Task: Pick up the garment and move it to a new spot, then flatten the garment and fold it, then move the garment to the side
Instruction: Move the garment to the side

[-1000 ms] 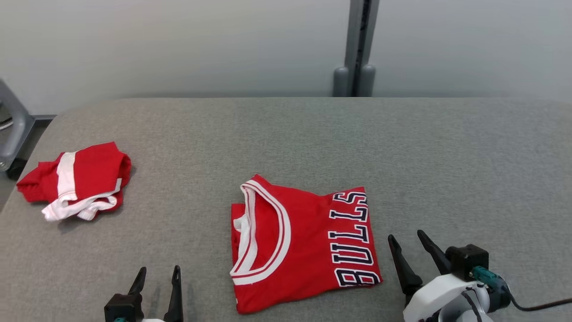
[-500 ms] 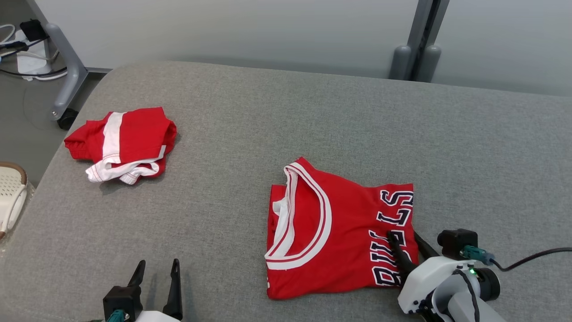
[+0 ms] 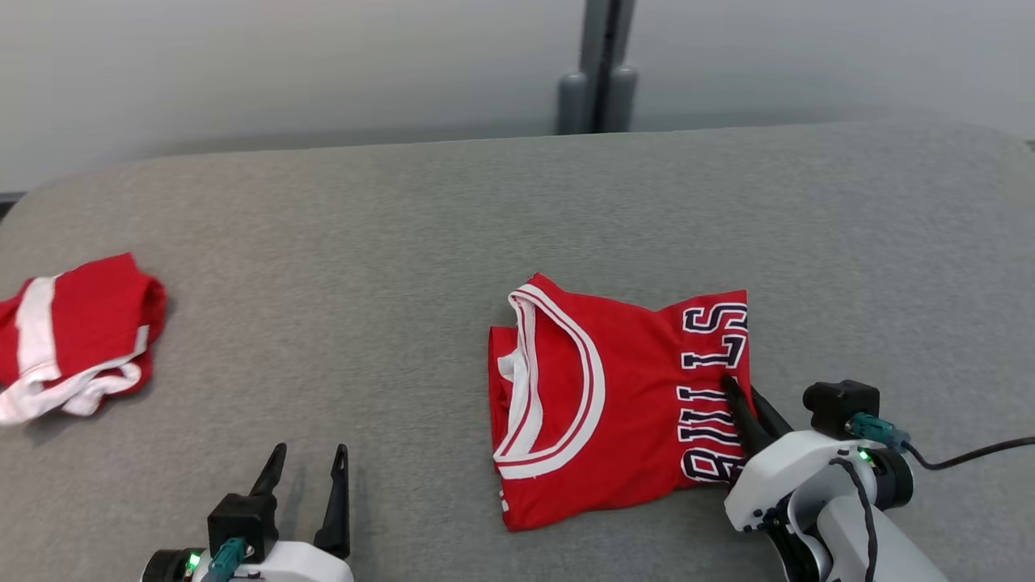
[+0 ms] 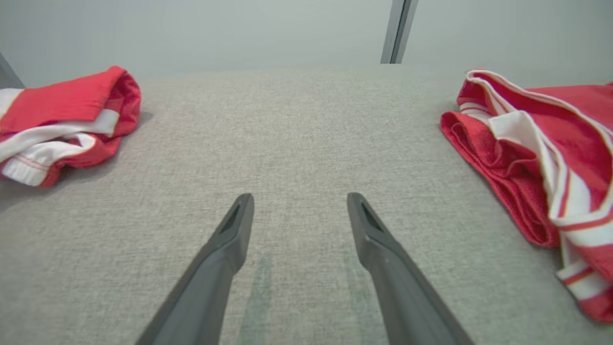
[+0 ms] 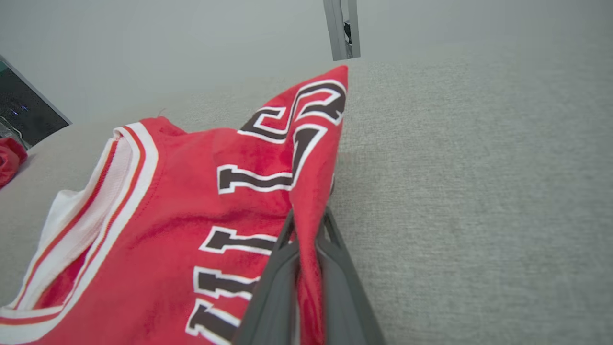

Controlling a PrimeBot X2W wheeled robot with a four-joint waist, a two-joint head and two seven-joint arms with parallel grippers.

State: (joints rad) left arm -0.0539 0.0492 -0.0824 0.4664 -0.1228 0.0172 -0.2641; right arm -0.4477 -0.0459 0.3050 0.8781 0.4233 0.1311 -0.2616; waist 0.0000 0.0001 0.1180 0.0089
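Observation:
The garment [image 3: 598,420] is a folded red jersey with white trim and dark BULLS lettering, lying near the front middle of the grey padded table [image 3: 404,226]. My right gripper [image 3: 742,390] is shut on the jersey's right edge, among the letters. In the right wrist view the red cloth [image 5: 191,201] is pinched between the two fingers of the right gripper [image 5: 309,215], and its edge is lifted slightly. My left gripper [image 3: 310,449] stands open at the lower left, over bare table. The left wrist view shows the left gripper [image 4: 300,199] with nothing in it and the jersey [image 4: 527,158] off to its right.
A second red and white garment [image 3: 73,331] lies crumpled at the table's left edge, seen also as a bundle [image 4: 62,120] in the left wrist view. A grey post [image 3: 598,73] stands behind the table against the pale wall.
The head camera has swung about. My right gripper went from open beside the jersey to its right edge and shut on the cloth. The left gripper stayed open.

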